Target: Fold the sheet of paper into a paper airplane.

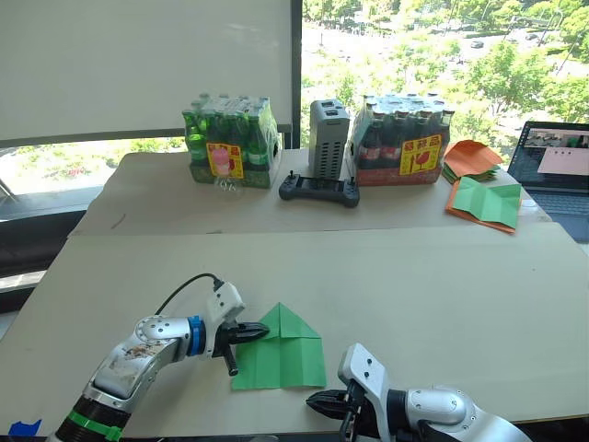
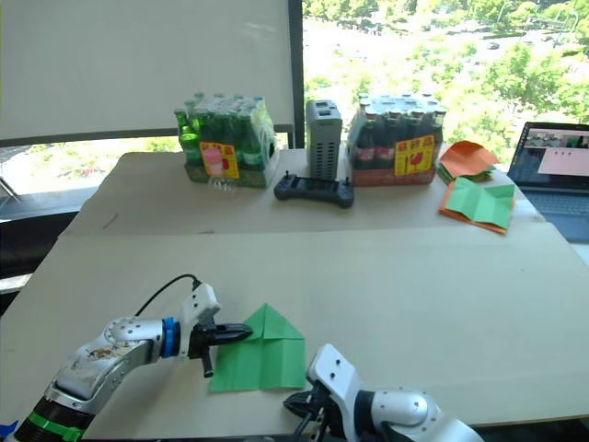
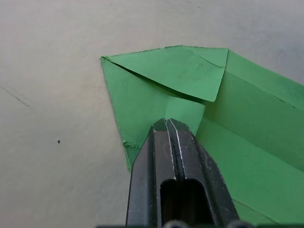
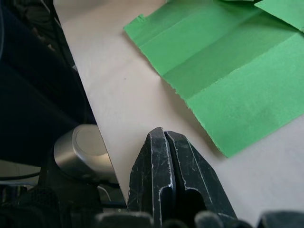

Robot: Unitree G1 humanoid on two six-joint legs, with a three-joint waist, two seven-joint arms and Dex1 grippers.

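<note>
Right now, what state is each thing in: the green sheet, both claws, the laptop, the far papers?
Sheet: flat on the table, top corners folded into a point, not yet an airplane.
Left claw: shut, tips pressing on the sheet's left flap.
Right claw: shut, off the sheet, near its lower right corner.
Laptop: open, screen lit.
Far green paper: creased, lying on orange paper.
Orange stack: piled, folded.

Daylight pours through a wide window (image 1: 442, 46) overlooking sunlit treetops, while a pale roller blind (image 1: 147, 64) covers the pane beside it, split from the open glass by a dark frame post (image 1: 297, 74). Below the window, a pale beige surface (image 1: 442, 285) stretches forward, with a second surface (image 1: 156, 198) just behind it.
</note>
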